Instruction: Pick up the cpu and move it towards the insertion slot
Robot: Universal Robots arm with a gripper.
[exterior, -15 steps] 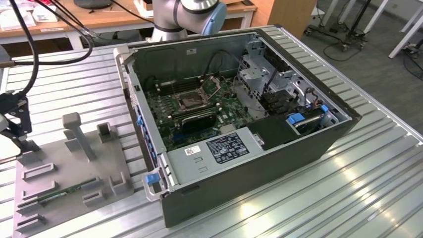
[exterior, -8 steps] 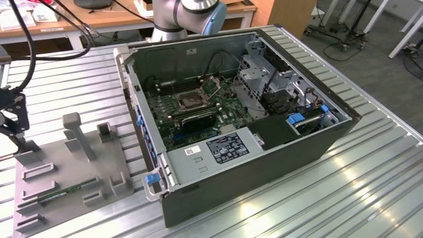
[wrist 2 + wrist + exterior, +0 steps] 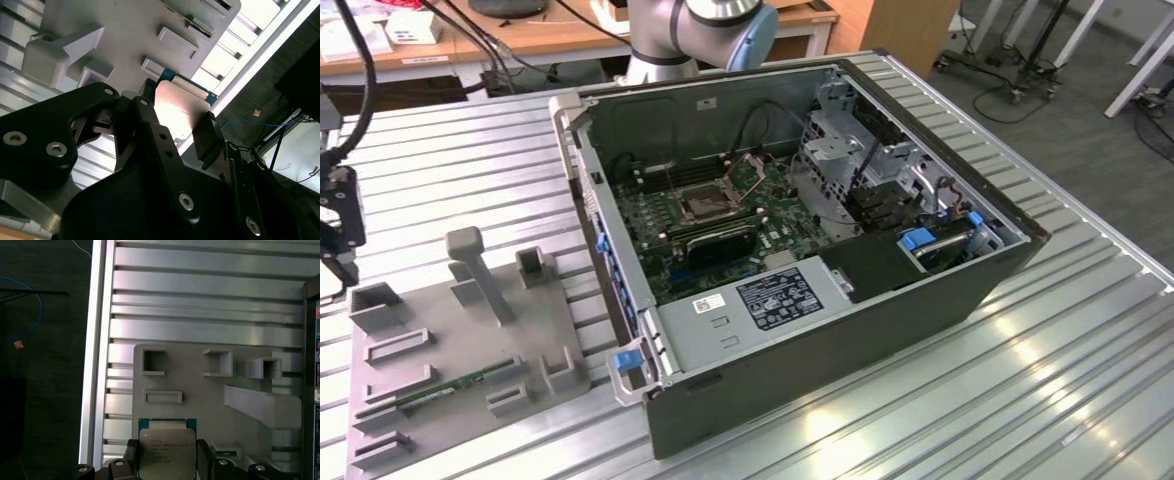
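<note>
The cpu (image 3: 166, 452), a silvery square chip with a thin teal rim, sits between my gripper's (image 3: 167, 462) two black fingers (image 3: 204, 460), which are shut on its opposite edges. In the second wrist view the cpu (image 3: 177, 107) shows its pale shiny face between the same fingers (image 3: 209, 134). In the exterior view my gripper (image 3: 339, 262) hangs at the far left, over the grey fixture's (image 3: 467, 340) far corner. The insertion slot (image 3: 703, 203), a square socket with a silver frame, lies on the green board inside the open computer case (image 3: 854, 330), well to the exterior view's right of the gripper.
The grey fixture (image 3: 200, 405) carries several raised pockets and a tall post (image 3: 470, 265). A long green memory stick (image 3: 447, 388) lies in one of its grooves. The case's raised wall (image 3: 587, 200) stands between fixture and board. The ribbed metal table (image 3: 1014, 400) ends close beside the fixture.
</note>
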